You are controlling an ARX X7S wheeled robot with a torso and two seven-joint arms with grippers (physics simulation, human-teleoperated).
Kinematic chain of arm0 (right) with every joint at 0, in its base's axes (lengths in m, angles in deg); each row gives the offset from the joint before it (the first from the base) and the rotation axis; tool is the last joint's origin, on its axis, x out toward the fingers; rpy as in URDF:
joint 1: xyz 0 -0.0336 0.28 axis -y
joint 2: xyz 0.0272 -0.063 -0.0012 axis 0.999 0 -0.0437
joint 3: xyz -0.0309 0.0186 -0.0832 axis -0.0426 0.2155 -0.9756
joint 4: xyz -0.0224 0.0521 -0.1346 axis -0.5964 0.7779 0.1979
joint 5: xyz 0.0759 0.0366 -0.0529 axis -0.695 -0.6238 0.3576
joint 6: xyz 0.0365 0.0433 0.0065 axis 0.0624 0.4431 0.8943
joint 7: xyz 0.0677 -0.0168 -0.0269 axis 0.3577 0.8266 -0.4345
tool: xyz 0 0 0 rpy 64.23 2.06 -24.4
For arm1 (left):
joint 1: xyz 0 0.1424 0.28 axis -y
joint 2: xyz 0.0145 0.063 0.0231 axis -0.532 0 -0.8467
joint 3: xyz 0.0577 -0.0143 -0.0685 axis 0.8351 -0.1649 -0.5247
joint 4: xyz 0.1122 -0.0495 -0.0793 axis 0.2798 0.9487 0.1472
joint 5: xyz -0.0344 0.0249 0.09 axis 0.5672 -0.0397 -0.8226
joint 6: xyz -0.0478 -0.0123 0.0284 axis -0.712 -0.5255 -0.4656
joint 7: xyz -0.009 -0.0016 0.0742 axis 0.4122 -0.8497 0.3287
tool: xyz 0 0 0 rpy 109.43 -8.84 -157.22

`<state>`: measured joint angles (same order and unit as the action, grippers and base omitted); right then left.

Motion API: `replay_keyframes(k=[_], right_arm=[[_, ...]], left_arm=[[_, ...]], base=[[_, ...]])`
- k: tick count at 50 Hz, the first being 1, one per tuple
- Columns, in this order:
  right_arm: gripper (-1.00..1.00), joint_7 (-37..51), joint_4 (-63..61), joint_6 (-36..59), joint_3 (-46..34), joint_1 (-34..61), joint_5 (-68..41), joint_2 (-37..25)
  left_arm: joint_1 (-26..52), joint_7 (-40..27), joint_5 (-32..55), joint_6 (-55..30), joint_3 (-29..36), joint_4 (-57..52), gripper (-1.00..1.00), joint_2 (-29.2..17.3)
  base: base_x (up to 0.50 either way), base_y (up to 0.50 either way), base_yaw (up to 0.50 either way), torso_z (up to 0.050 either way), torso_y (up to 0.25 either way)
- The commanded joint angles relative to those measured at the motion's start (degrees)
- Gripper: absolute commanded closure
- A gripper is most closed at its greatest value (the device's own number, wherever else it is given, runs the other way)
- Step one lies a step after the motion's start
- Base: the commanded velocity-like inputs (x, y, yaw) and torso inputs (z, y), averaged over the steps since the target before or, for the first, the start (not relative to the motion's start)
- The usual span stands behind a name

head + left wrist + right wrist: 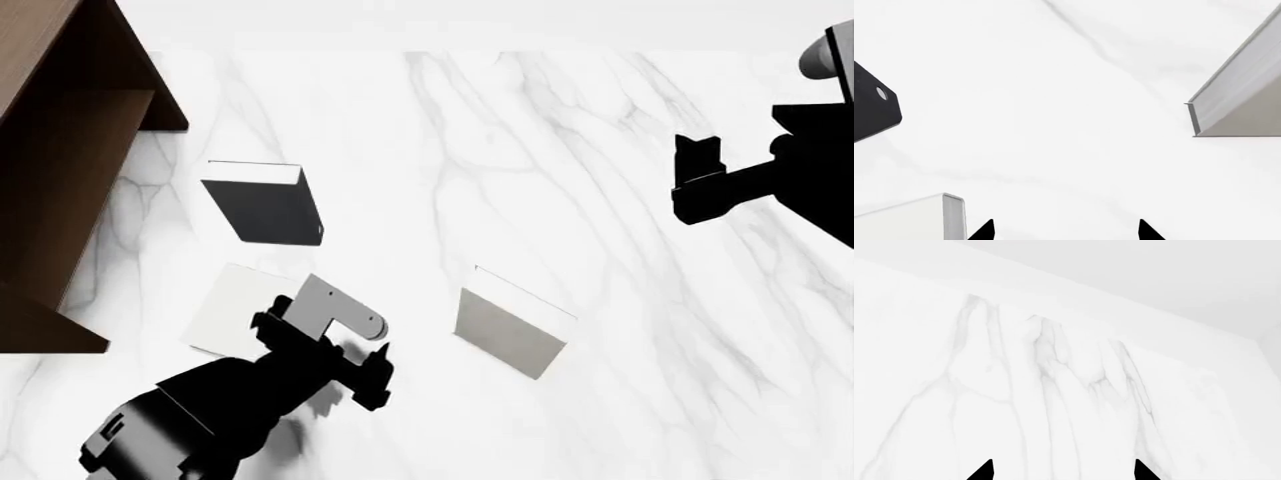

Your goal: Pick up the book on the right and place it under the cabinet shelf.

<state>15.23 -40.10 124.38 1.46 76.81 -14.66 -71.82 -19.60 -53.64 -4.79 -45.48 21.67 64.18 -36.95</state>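
Over on the white marble surface (601, 200) with its grey veins, there are three thin hardback books, the off-white one lying flat and the other two standing upright. My left gripper (378, 377) hangs low over the near-left part of the surface, right at the edge of the off-white book (230, 306) (its black arm covers that book's near corner in the head view, so I can't tell if anything's touching). From the left wrist camera I only see two black fingertips (984, 231) spread well apart with bare marble between them, so that gripper is wide open and holding nothing.

The pale grey rectangular book (510, 330) is the rightmost of the three, sitting about mid-surface, just beside the left gripper on its right, and turned at an angle. In the left wrist view it shows up as a grey slab edge (1244, 95). The dark charcoal book (267, 206) stands farther back, near the dark brown wooden open-fronted cabinet (60, 170) at the far left, whose inner shelf board (80, 105) is visible.

My right gripper (694, 180) is up high on the right, well apart from every book. Its wrist camera shows two black tips (983, 471) set wide apart over nothing but marble, so it's open and empty too.
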Motion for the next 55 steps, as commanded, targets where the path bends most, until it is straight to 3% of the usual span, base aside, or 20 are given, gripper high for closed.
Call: replay_keyframes(k=[1,32,55], right_arm=[[-1.00,0.1,-0.3,-0.1,0.0,-0.1,-0.2,-0.2],[-1.00,-0.5,0.0,-1.6,0.1,-1.4,0.3,-0.4],[-1.00,-0.2,0.0,-1.3,0.0,-1.5,0.2,-0.4]], left_arm=[[-1.3,-3.2,-2.8,-0.3,0.6,4.1,-1.00,-2.0],[-1.4,-4.7,-3.8,-2.1,0.9,3.0,-1.00,-5.0],[0.5,-4.0,-5.7,0.0,1.1,8.9,-1.00,-4.7]], base=[[0.00,0.00,0.00,0.000,-0.012],[0.00,0.00,0.00,0.000,-0.006],[0.00,0.00,0.00,0.000,-0.006]])
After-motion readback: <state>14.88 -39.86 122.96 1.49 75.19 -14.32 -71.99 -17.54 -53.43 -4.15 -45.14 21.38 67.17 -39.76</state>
